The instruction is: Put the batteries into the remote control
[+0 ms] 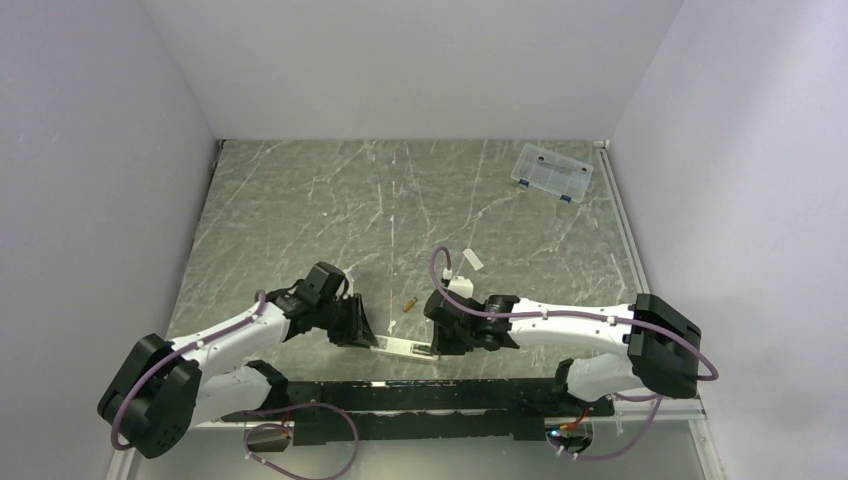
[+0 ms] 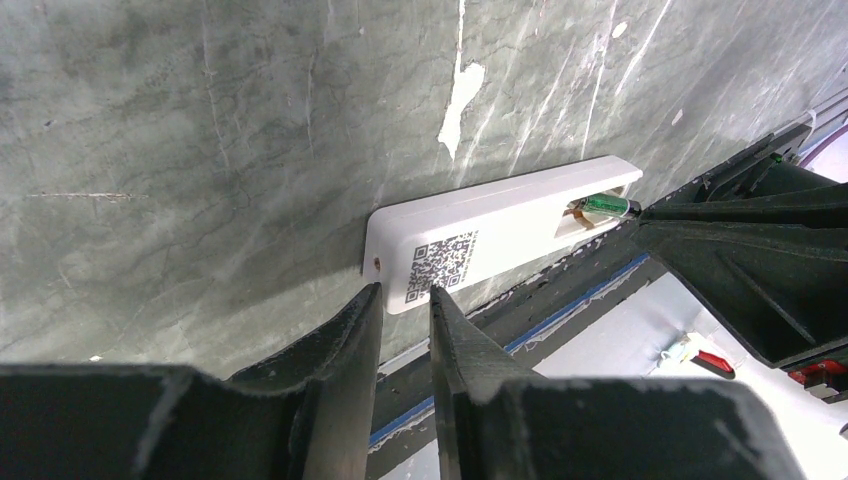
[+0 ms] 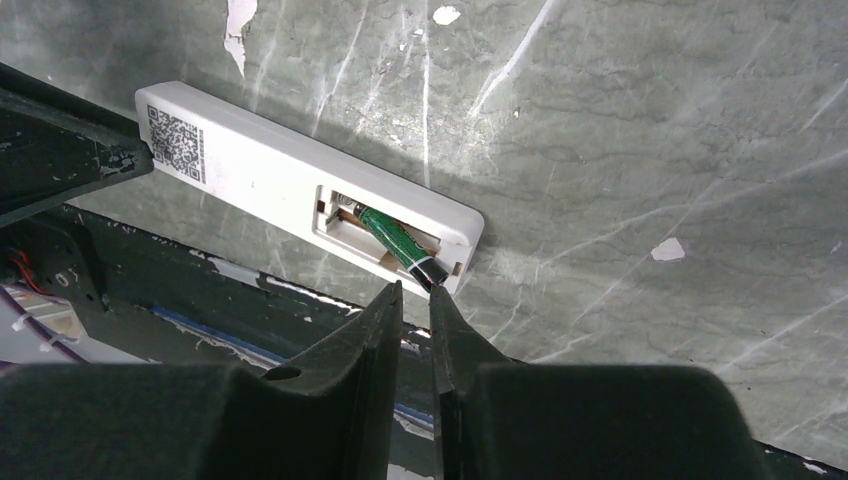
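The white remote control (image 1: 405, 348) lies recess-up near the table's front edge. It also shows in the left wrist view (image 2: 500, 225) and the right wrist view (image 3: 270, 180). The dark green battery (image 3: 400, 245) lies tilted in the recess, its dark end raised over the rim; it also shows in the left wrist view (image 2: 607, 206). The gold battery (image 1: 408, 302) lies loose on the table behind the remote. My left gripper (image 2: 408, 297) pinches the remote's corner at the QR-label end. My right gripper (image 3: 415, 290) is shut, its tips at the green battery's raised end.
A small flat white cover piece (image 1: 472, 260) lies behind my right gripper (image 1: 440, 340). A clear compartment box (image 1: 551, 172) stands at the back right. The black base rail (image 1: 420, 400) runs just in front of the remote. White walls enclose the table.
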Robot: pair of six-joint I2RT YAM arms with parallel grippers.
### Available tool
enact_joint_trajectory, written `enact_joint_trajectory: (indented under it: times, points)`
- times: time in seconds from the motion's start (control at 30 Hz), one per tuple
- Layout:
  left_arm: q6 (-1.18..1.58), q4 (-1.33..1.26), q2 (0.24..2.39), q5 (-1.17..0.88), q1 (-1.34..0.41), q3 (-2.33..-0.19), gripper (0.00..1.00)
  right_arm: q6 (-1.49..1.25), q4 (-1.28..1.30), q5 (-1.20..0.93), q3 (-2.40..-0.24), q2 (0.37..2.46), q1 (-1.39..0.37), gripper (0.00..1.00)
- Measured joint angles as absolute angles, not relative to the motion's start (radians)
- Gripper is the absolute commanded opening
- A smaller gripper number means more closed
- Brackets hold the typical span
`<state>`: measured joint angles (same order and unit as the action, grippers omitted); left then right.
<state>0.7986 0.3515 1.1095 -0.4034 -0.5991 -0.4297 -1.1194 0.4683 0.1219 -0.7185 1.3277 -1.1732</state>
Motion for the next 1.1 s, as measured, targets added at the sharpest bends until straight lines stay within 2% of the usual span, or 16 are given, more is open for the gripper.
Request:
enact_joint_trajectory:
  times: [0.27, 1.1]
  points:
    - [0.802, 0.345, 1.11, -0.403, -0.6, -0.429, 0.39, -1.119, 0.469, 0.122, -0.719, 1.328, -1.173, 0.18]
    - [0.802, 0.33, 1.132, -0.406, -0.604, -0.429, 0.39, -1.13, 0.469, 0.122, -0.719, 1.345, -1.173, 0.15]
